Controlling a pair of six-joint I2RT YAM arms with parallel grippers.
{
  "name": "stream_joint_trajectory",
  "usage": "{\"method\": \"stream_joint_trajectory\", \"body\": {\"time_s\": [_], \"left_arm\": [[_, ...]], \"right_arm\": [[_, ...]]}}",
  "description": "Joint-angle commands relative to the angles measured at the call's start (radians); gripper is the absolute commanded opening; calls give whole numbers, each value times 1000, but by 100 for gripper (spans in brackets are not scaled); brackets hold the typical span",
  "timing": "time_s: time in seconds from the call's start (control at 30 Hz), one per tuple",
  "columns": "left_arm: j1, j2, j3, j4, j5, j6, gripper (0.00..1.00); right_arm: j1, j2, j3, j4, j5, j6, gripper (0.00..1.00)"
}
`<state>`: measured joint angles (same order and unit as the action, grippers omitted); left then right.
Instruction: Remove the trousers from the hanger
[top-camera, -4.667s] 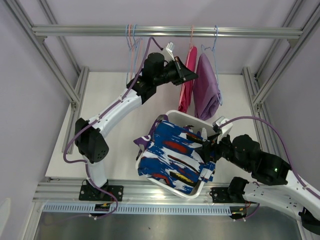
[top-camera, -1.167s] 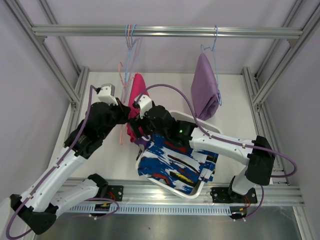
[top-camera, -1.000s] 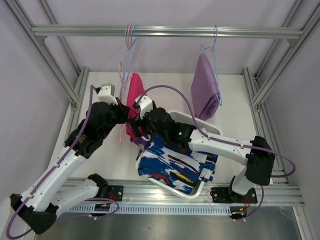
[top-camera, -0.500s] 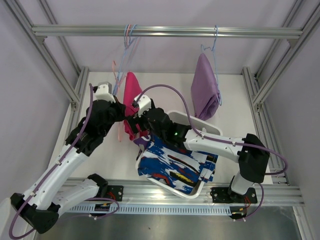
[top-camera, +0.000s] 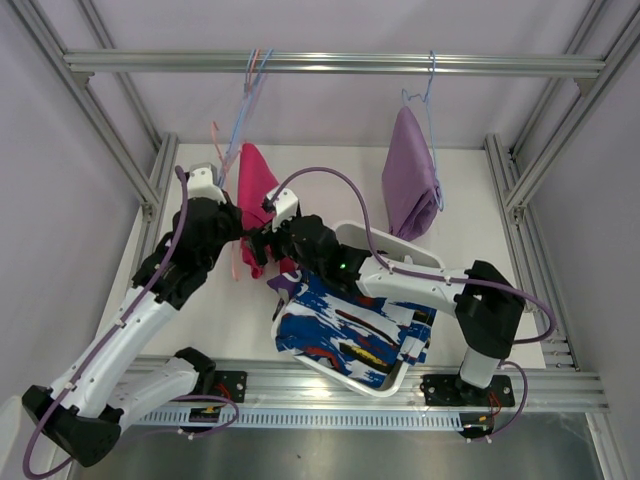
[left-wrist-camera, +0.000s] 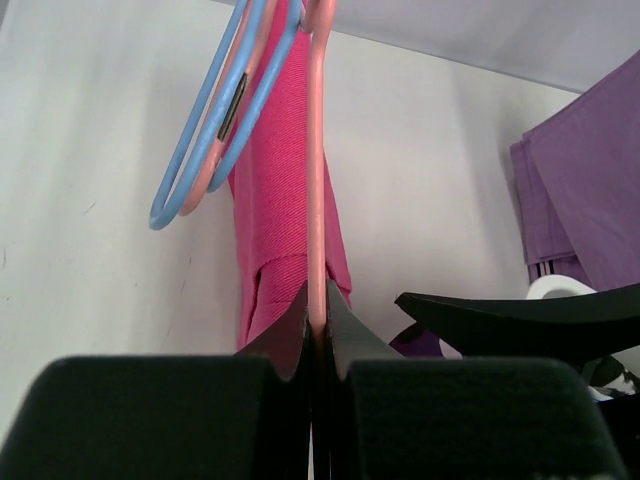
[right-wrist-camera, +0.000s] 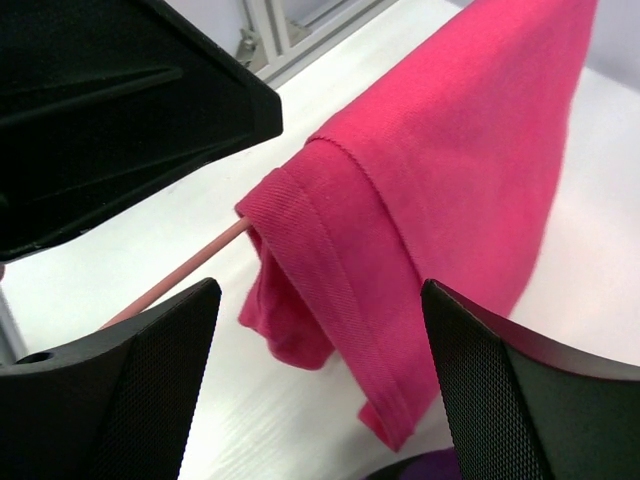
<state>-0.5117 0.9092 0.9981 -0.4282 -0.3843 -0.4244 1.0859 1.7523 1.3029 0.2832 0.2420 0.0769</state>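
The bright pink trousers (top-camera: 254, 192) hang folded over a pink hanger (left-wrist-camera: 316, 190) that is off the rail. My left gripper (left-wrist-camera: 317, 312) is shut on that hanger's thin rod, just left of the cloth (left-wrist-camera: 275, 210). My right gripper (right-wrist-camera: 320, 385) is open, its wide jaws on either side of the trousers' lower hem (right-wrist-camera: 400, 260) without touching it. In the top view both grippers meet left of the basket, the right gripper (top-camera: 263, 243) beside the left gripper (top-camera: 240, 232). The lilac trousers (top-camera: 410, 182) hang on a blue hanger (top-camera: 430, 85) on the rail.
A white basket (top-camera: 385, 240) at the table's front holds blue-white patterned trousers (top-camera: 345, 325), with a purple garment (top-camera: 285, 285) at its left rim. Empty blue and pink hangers (top-camera: 258, 72) hang on the rail (top-camera: 400, 63). Frame posts (top-camera: 150, 190) stand on both sides.
My left gripper has carried the hanger with the pink trousers a little to the left and down. My right gripper has followed it to the left, still open.
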Motion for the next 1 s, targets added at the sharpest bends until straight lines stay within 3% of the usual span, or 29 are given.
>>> {"method": "stream_joint_trajectory", "body": {"time_s": [0.0,0.47,0.97], "left_arm": [[-45,-39,36,178,163,-31,1],[-37,-32,40,174,156,-20,0],[-30,-10,42,169,147,-24,0]], "right_arm": [[-64,96,24,-36,83,79,85],[-118,-34,-143,50,-36,142,85],[-118,-10,-85,36,-138,116,84]]}}
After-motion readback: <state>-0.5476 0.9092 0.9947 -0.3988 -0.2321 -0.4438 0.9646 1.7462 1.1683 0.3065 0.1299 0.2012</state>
